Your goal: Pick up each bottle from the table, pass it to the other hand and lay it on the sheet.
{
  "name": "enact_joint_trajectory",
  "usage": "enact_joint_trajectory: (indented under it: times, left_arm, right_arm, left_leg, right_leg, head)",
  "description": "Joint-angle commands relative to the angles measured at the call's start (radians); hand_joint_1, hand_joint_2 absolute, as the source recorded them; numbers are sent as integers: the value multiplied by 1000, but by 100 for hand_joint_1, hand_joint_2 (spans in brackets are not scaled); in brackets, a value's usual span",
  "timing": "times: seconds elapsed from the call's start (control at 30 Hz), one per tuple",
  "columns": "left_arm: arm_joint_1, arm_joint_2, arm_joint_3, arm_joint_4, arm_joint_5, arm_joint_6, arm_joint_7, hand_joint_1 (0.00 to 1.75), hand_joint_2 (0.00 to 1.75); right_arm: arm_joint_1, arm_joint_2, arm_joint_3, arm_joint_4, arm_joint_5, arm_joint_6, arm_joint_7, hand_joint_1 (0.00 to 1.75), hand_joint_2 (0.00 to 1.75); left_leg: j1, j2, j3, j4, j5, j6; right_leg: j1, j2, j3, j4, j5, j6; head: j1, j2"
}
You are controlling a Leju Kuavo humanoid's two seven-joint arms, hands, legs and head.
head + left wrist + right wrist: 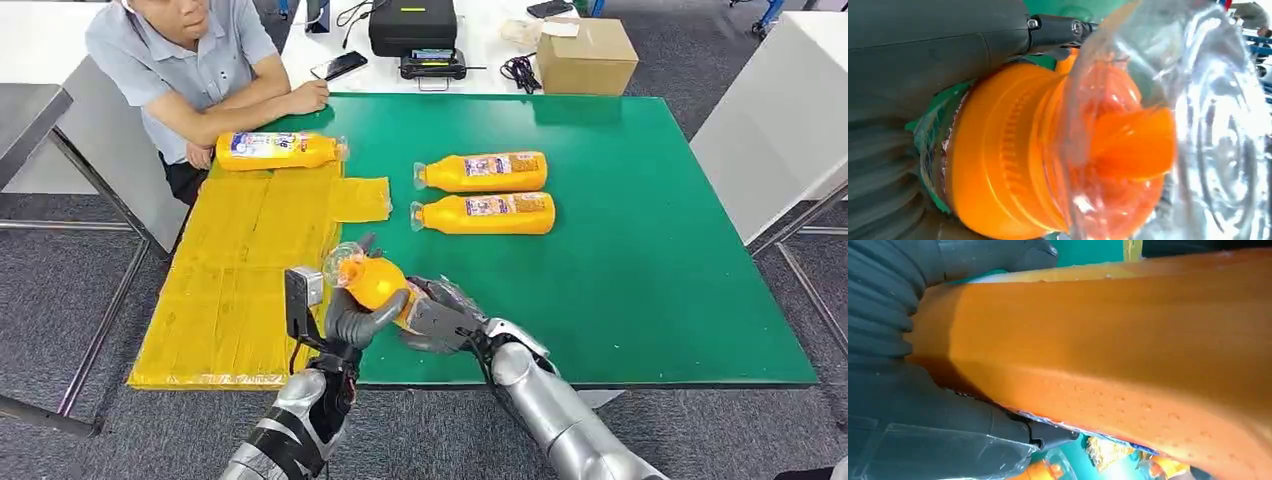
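An orange bottle [376, 282] with a clear cap is held above the table's front edge, cap pointing towards the yellow sheet [240, 290]. My left hand [356, 320] grips its shoulder near the cap, thumb wrapped over it. My right hand [440, 315] holds the body end. The left wrist view shows the orange bottle [1013, 155] close up against the left hand [923, 55]. In the right wrist view the orange bottle [1128, 340] lies in the right hand [923, 410]. One bottle [278, 150] lies on the sheet's far end. Two bottles [485, 172] [487, 213] lie side by side on the green table [650, 250].
A person [190, 60] sits at the far left corner with a forearm on the table beside the sheet. Behind the green table stand a cardboard box [586, 55], a black case [412, 25] and a phone [338, 66]. A grey table leg [95, 190] stands left.
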State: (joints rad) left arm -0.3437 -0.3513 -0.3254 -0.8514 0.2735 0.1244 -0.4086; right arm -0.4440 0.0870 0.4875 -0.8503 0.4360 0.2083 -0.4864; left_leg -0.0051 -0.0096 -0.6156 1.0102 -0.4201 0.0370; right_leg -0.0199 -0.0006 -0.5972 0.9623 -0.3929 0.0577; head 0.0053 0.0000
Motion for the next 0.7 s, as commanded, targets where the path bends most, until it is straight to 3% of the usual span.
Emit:
enact_joint_trajectory:
  times: [0.03, 0.43, 0.47, 0.5, 0.7]
  left_arm:
    - [-61, 2, 32, 111, -1, 1, 2, 0, 175]
    - [-52, 2, 25, 102, 3, -5, 2, 0, 175]
    - [-49, 2, 23, 101, 12, -9, 2, 154, 175]
    - [-47, 2, 22, 97, 15, -11, -4, 175, 175]
    - [-41, 2, 13, 85, 32, -23, 2, 175, 175]
  right_arm:
    - [-14, -2, 66, -17, -29, 14, -2, 175, 175]
    - [-16, 7, 53, -11, -48, 14, 0, 175, 175]
    - [-14, 9, 50, -14, -58, 21, -1, 175, 175]
    - [-13, 10, 49, -18, -61, 20, -1, 175, 175]
    - [-18, 19, 30, -19, -83, 20, 1, 175, 175]
  left_leg:
    - [1, 3, 4, 0, -2, -2]
    - [1, 2, 2, 0, -1, -2]
    - [1, 2, 3, 1, -2, -2]
    - [1, 2, 2, 0, -1, -2]
    - [1, 2, 2, 0, -1, -2]
  right_leg:
    - [1, 2, 3, 0, -1, -3]
    - [1, 1, 2, 0, -1, -2]
    - [1, 2, 3, 1, -1, -3]
    - [1, 2, 2, 0, -1, -2]
    - [1, 1, 2, 0, -1, -2]
  head:
    - [0, 0]
    - [0, 0]
    - [0, 0]
    - [0, 0]
    - [0, 0]
